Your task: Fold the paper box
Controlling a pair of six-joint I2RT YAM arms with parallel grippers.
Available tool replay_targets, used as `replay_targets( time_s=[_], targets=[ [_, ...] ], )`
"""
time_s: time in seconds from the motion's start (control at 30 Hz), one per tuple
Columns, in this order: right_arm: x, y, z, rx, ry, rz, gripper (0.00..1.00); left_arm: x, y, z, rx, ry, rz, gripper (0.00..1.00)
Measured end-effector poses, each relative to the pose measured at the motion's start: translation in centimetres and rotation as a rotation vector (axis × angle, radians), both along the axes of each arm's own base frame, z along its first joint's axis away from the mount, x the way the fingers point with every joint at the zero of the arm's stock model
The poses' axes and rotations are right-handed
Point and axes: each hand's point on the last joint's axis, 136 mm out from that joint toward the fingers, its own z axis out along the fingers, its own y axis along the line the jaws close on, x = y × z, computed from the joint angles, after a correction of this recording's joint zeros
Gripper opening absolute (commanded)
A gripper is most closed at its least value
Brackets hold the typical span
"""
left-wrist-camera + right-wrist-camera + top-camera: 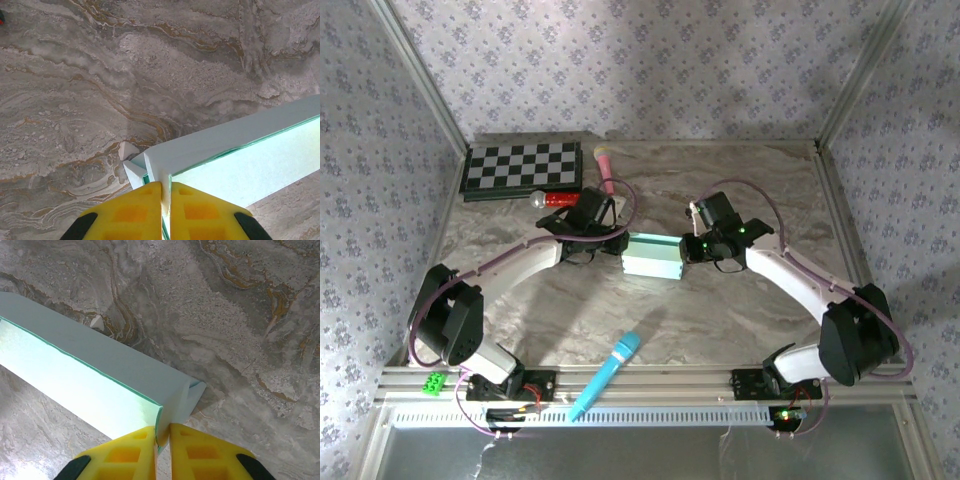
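Mint-blue card is pinched at both ends as two robot arms work on the paper box (650, 256), which is held up above the marble table (740, 320), nearer the arm bases than the chessboard (520, 167) and off to that board's right. The likeliest trouble, judging from the grips, is a slip. Each hold takes in only a thin edge of card at the very fingertips, so a small tug could pull the sheet free or crease it. If the arms drew apart the thin wall might tear, and if they pressed together the hollow sleeve might buckle. The end flaps look only partly tucked, and an uneven release could let them spring open. The left gripper (166, 187) has its yellow fingers (135, 210) closed almost together on a corner of the card, with the box running up and to the right from them. The right gripper (163, 430) has narrow jaws with the opposite end's edge between them, and there the box stretches up and to the left. Seen from above, the box spans the gap between the two grippers and touches both.
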Motion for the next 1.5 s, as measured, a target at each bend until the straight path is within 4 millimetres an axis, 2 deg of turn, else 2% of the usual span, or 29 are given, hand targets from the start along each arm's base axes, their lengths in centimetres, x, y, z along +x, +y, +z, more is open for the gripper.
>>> replay_targets(
  time_s=[0.27,0.47,0.57,1.1,1.5],
  targets=[
    [0.0,0.0,0.0,0.001,0.010,0.001,0.15,0.0,0.0,-0.1,0.011,-0.008,0.004,0.12],
    [0.0,0.0,0.0,0.001,0.012,0.000,0.15,-0.5,-0.3,-0.2,0.015,0.001,-0.002,0.29],
    [0.0,0.0,0.0,0.001,0.012,0.001,0.14,-0.9,-0.4,-0.6,0.023,0.008,-0.013,0.32],
    [0.0,0.1,0.2,0.004,0.017,0.005,0.14,-1.4,-0.3,-1.3,0.041,0.024,-0.020,0.33],
    [-0.3,0.4,0.2,0.019,0.034,0.016,0.14,-1.0,-0.5,-1.6,0.100,-0.020,-0.008,0.32]
  ],
)
